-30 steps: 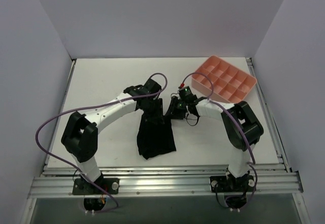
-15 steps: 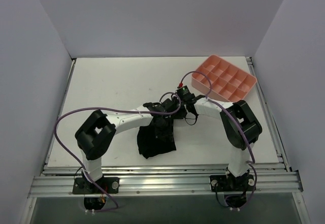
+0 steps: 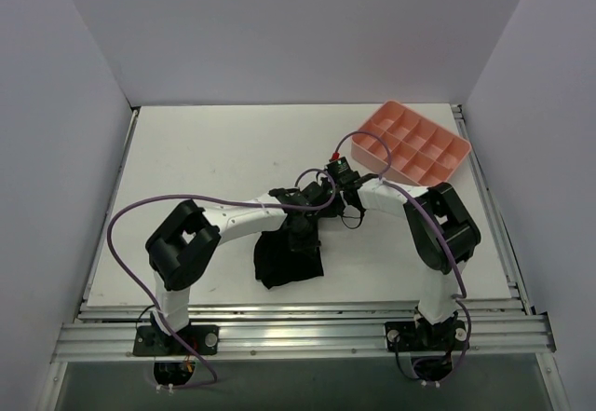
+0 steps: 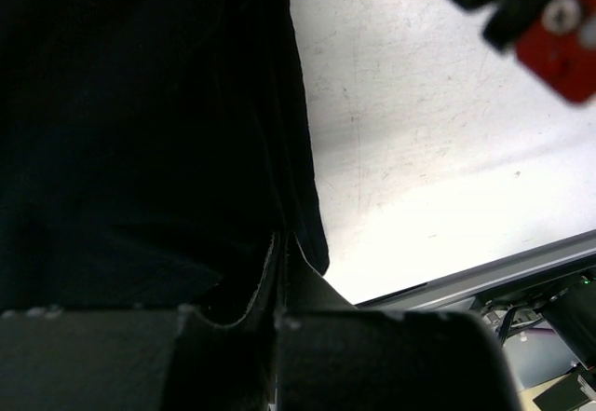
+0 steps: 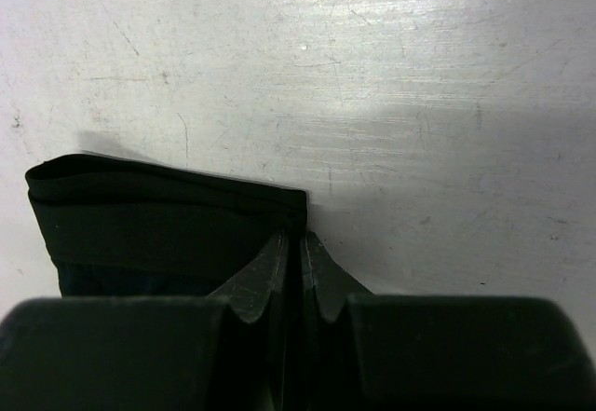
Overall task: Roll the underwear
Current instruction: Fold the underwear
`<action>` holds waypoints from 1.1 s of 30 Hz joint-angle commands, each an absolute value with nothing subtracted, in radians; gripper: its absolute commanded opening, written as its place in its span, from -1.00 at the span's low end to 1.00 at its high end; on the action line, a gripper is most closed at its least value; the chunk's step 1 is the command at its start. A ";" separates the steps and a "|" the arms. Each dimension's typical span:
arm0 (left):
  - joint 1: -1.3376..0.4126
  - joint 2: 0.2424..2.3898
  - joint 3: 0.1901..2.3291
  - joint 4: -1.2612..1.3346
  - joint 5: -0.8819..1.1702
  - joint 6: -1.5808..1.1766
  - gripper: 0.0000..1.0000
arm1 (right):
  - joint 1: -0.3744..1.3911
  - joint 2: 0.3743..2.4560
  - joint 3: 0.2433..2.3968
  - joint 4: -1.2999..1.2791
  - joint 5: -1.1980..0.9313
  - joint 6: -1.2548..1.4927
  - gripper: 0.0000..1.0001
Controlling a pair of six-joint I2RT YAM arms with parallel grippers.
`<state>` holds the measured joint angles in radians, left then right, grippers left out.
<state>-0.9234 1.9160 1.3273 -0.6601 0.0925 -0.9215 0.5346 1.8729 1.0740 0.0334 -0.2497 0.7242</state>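
Between right fingers (image 5: 259, 282), underwear (image 5: 158, 220) corner pinched

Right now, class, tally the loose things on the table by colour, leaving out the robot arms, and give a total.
Black: 1, the underwear
Pink: 1, the tray
Total: 2
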 commanded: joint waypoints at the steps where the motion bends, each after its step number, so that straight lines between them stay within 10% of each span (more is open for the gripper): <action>1: -0.983 1.867 1.354 -0.607 0.140 -0.887 -0.95 | 0.561 1.847 1.075 0.041 -0.230 0.733 -1.00; 9: -1.022 1.882 1.350 -0.584 0.166 -0.913 -0.93 | 0.561 1.835 1.085 0.015 -0.209 0.689 -1.00; 15: -0.965 1.816 1.402 -0.699 0.143 -0.864 -0.02 | 0.561 1.825 1.068 0.034 -0.227 0.669 -0.96; 33: -0.410 1.833 1.468 -0.824 0.184 -0.509 0.04 | 0.558 1.625 1.123 -0.187 -0.241 0.632 -0.34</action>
